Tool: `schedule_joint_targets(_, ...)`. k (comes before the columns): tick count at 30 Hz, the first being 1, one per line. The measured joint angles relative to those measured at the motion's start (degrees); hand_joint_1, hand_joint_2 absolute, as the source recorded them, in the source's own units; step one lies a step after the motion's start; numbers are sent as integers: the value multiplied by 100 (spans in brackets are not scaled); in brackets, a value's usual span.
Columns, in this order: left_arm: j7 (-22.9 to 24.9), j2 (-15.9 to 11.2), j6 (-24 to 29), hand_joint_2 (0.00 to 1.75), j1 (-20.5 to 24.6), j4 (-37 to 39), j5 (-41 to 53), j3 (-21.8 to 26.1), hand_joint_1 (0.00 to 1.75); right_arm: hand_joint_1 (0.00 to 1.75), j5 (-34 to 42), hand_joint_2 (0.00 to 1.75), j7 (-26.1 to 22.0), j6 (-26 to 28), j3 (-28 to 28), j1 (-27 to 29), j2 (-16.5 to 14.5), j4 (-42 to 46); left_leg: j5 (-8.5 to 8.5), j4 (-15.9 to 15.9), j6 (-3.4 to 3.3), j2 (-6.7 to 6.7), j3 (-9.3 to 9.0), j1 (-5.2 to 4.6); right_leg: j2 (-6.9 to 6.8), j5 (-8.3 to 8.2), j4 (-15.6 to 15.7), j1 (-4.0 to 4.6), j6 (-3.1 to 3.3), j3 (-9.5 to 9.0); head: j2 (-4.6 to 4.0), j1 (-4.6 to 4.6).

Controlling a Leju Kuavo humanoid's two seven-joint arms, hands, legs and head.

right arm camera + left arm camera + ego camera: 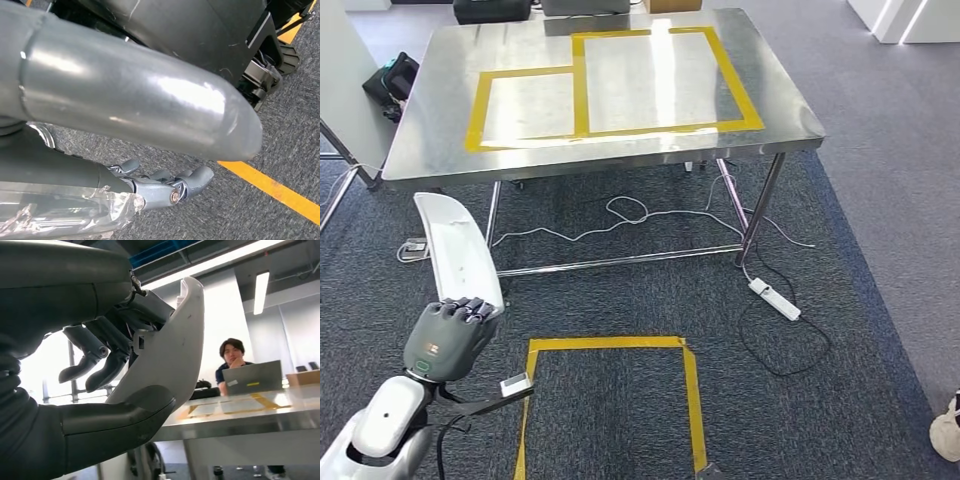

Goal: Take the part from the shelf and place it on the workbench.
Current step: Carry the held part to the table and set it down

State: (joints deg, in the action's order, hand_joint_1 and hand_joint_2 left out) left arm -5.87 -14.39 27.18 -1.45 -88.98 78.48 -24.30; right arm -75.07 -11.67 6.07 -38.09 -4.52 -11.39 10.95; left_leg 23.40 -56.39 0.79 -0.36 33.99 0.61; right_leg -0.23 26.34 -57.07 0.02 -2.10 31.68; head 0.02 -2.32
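Nearest, at the lower left of the head frame, the left hand (450, 335) is clenched around the lower end of one white curved part (460, 250), which stands up from the fingers toward the counter; the left wrist view shows the thumb (124, 412) under the shell and the darker fingers (100, 352) hooked over its edge. So the part is off the shelf and in hand, held above the carpet short of the counter. The right hand (166, 187) hangs low over the carpet with its thumb and fingers held apart around nothing that I can see; I take it as open and idle.

Just beyond, one yellow tape square (610, 400) marks the floor at the lower centre. Further up, the steel counter (418, 150) spans the upper half, carrying two yellow-taped rectangles (580, 90), a smaller one left and a larger one right, touching along one side. A power strip (774, 298) and cables lie beneath. Farthest, in the left wrist view, one person (232, 360) sits behind a laptop (253, 377).

By my reading this is the carry step; the next move calls for closing on the counter, raising the part above its edge, and setting it inside a taped rectangle before letting go.
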Motion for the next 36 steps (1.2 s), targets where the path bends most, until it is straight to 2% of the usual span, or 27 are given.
schedule_joint_targets(7, -515, -6, -129, 175, 570, 5, -439, -132, 175, 0, 87, 0, 18, -13, 26, 8, 0, 0, -4, 0, 0, 0, 2, 0, -1, -2, -2, 0, 3, 9, 0, 1)
schedule_joint_targets(16, -821, 40, -99, 175, 1331, 140, -662, -330, 175, 0, 233, 0, 100, 231, 10, 70, -25, 0, -15, 0, 1, 0, 19, -1, 4, -16, -6, 0, 3, -13, 0, -1)
schedule_joint_targets(21, -900, 80, -86, 175, 1514, 225, -713, -385, 175, 0, 246, 0, 108, 237, -1, 78, -35, 0, -17, 0, 1, 2, 20, 0, 7, -17, -6, -1, 3, 3, 0, 0)
schedule_joint_targets(36, -1090, 558, -274, 175, 2231, 909, -939, -838, 175, 0, 478, 0, 89, 244, -111, 70, -35, 0, -26, -1, 0, 1, 30, -1, 5, -30, -7, -2, 3, 0, 0, -1)
